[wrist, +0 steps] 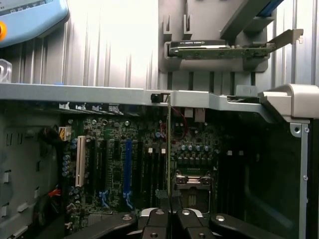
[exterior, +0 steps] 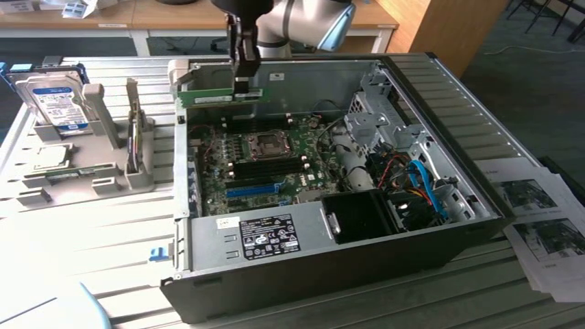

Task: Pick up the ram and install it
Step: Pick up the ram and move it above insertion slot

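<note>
- The pincer (exterior: pixel 243 89) hangs from the arm in the upper middle of the exterior view, closed nearly flat on the ram (exterior: pixel 205 99); it clamps the thin green stick across its faces near one end, so most of the board juts out toward the exterior view's left.
- The ram is in the air, touching nothing but the pincer; it sits over the upper left corner of the open computer case (exterior: pixel 475 205), above the far wall and not yet down among the parts.
- It is carried level, on edge, with its lower long edge free; I judge this keeps the contact edge clear to meet a slot.
- In the wrist view the ram (wrist: pixel 170 149) shows edge-on as a thin line rising from between the fingers (wrist: pixel 155 219); this line looks roughly parallel to the long slots of the motherboard (wrist: pixel 114 149), which suits a straight push down.
- The case lies on its side with the panel off, so the motherboard (exterior: pixel 265 164) faces up and can be reached from above; the processor socket (exterior: pixel 270 142) sits near its middle, with the dark slots just below it in the frame and the blue slot strip (exterior: pixel 251 190) lower down.
- At the left of the exterior view a grey holder (exterior: pixel 101 178) stands on the table (exterior: pixel 92 219); it props the hard drive (exterior: pixel 57 103) upright, presumably so that parts can be gripped by a top edge.
- Printed sheets (exterior: pixel 539 205) lie at the right edge, well apart from the work.
</note>
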{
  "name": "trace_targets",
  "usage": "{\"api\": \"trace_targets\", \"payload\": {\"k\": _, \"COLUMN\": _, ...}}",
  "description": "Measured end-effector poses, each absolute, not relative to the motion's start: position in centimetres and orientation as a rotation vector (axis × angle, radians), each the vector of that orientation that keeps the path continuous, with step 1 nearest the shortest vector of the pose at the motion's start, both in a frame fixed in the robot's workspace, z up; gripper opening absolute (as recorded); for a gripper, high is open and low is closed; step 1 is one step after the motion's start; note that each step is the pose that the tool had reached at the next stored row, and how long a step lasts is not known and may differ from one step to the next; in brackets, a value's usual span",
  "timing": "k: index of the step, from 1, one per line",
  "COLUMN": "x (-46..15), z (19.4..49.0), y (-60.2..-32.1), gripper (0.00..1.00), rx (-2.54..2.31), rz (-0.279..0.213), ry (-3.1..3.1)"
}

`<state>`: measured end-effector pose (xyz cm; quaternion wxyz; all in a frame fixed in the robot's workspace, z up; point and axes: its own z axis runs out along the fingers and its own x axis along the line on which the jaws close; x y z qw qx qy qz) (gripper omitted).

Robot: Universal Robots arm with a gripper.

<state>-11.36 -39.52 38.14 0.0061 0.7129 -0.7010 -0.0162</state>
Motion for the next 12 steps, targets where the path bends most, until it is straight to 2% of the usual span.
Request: {"api": "trace_targets", "payload": {"k": 12, "x": -8.3, "z": 38.1, "y": -39.5, "gripper": 0.11, "rx": 2.231, "rz": -0.051, "ry": -2.194}}
